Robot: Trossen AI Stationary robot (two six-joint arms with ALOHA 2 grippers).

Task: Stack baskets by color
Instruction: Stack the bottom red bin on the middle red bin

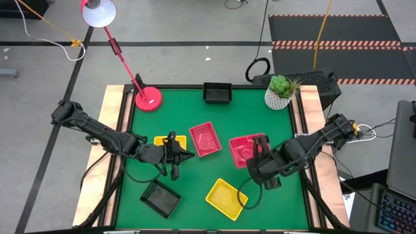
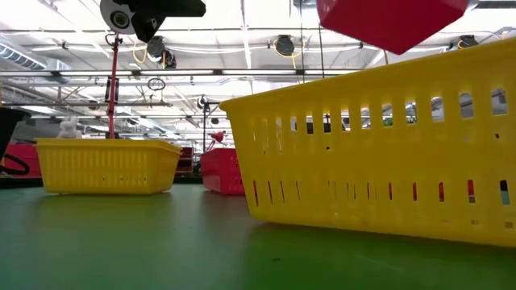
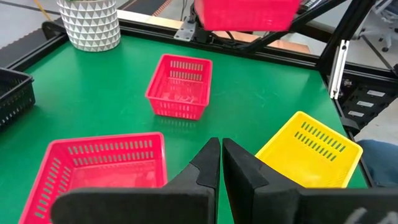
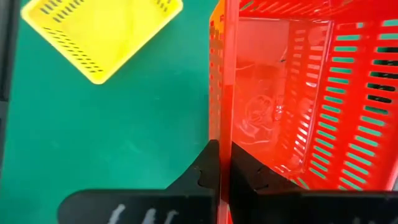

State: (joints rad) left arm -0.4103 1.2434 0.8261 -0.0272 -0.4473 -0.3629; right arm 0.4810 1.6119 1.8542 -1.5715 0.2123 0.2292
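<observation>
Aloft, right gripper (image 4: pixel 224 163) clamped on red basket (image 4: pixel 298 87) rim, left gripper (image 3: pixel 221 163) fingers together

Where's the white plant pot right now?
In the high view the white plant pot stands at the green table's far right corner, right of the black basket on the far edge.

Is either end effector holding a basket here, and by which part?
Yes. The right end effector is shut on the side wall of a red basket, lifted off the table. The left end effector is shut and holds nothing.
</observation>
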